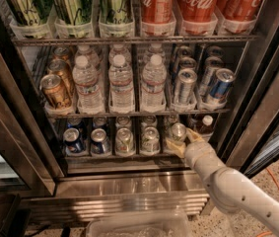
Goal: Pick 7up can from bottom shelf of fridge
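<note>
The fridge stands open in front of me. On its bottom shelf a row of short cans sits in clear lane trays. The 7up can, with a silver top and a pale green body, stands at the front of the second lane from the right. My gripper reaches in from the lower right on a cream arm. Its tan fingers hug both sides of that can, shut on it. The can still rests on the shelf.
Two dark-blue cans and two silver-topped cans stand left of the held can. A small dark bottle is just to its right. Water bottles fill the rack above. The glass door hangs at left. A clear bin lies below.
</note>
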Robot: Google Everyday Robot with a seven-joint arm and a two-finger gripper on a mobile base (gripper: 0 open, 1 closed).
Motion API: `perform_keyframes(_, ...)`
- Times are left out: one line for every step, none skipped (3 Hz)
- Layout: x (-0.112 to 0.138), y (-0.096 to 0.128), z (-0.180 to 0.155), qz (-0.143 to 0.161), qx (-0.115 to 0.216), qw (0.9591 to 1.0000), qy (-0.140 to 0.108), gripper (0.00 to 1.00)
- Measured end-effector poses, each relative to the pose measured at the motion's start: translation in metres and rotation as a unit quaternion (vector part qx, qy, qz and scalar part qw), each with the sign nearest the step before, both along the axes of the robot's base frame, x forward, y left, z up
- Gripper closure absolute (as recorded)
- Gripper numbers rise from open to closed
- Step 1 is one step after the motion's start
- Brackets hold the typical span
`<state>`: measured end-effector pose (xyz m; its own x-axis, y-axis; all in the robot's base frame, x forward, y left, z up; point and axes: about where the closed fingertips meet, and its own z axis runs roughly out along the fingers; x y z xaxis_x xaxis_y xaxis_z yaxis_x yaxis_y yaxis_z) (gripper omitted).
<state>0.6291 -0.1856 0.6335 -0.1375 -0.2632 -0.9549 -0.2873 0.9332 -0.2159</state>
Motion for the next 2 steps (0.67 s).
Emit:
perform_keyframes(-0.012,0.005,0.042,0.055,-0.014,0.9984,-0.002,1.00)
perform_keyframes(-0.032,0.016,0.069,0.110,-0.023,0.9937,-0.004,1.00)
